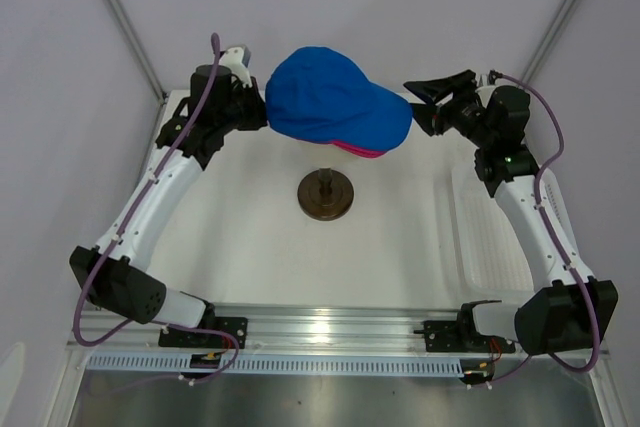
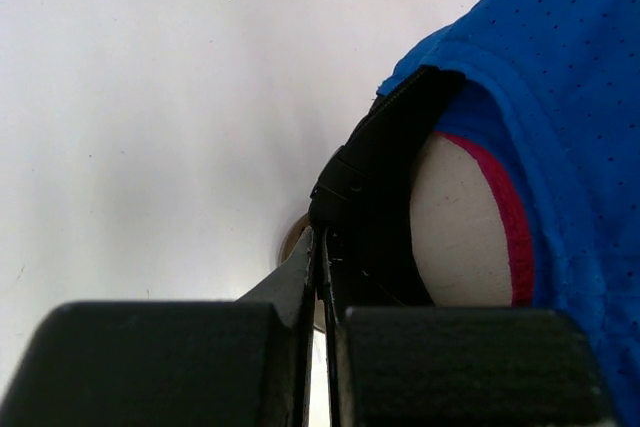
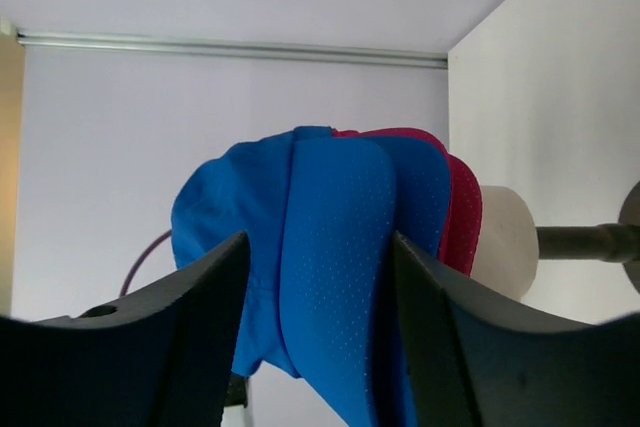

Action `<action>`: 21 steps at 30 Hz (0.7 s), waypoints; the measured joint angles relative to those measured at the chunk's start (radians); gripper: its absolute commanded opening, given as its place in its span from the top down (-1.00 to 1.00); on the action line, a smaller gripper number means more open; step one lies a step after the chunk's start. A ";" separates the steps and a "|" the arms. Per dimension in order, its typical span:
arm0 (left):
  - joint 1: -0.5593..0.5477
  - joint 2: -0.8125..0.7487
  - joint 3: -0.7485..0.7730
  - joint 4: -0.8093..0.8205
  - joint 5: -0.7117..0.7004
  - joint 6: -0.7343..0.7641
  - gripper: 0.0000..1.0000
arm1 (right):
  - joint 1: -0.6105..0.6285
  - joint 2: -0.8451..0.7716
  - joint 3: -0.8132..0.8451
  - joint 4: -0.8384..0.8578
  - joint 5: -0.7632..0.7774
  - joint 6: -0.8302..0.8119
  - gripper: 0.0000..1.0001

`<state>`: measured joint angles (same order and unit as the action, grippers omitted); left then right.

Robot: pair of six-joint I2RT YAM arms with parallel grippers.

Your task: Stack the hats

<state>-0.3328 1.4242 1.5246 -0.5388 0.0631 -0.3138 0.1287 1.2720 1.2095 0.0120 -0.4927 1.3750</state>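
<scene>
Left gripper [image 2: 320, 247] is pinched tight on the black back strap [image 2: 375, 187] of the blue cap [image 1: 330, 97], at the rear of the mannequin head [image 2: 460, 227]. We see that cap sitting over the head, with the pink cap [image 3: 463, 212] showing as a rim beneath it. Right gripper [image 1: 420, 102] has its fingers spread wide and holds nothing, just off the brim on the opposite side of the head. On the head's near side in the top view sits the dark round stand [image 1: 327, 194].

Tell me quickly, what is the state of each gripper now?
Left gripper: closed on the black back strap of the blue hat.
Right gripper: open, holding nothing.
</scene>
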 measured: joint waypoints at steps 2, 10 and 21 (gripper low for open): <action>-0.002 0.000 -0.008 0.007 -0.007 0.001 0.99 | 0.000 0.000 0.003 -0.009 -0.013 -0.027 -0.31; -0.006 -0.022 -0.030 0.012 -0.027 0.008 0.65 | -0.005 0.000 0.013 -0.062 -0.047 -0.147 -0.49; -0.008 -0.030 0.092 -0.111 -0.061 0.044 -0.30 | -0.072 0.024 0.186 -0.182 -0.176 -0.342 -0.67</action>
<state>-0.3408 1.3941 1.6169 -0.6498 0.0017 -0.2695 0.0570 1.2957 1.3956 -0.1699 -0.6689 1.0332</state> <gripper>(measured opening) 0.515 0.830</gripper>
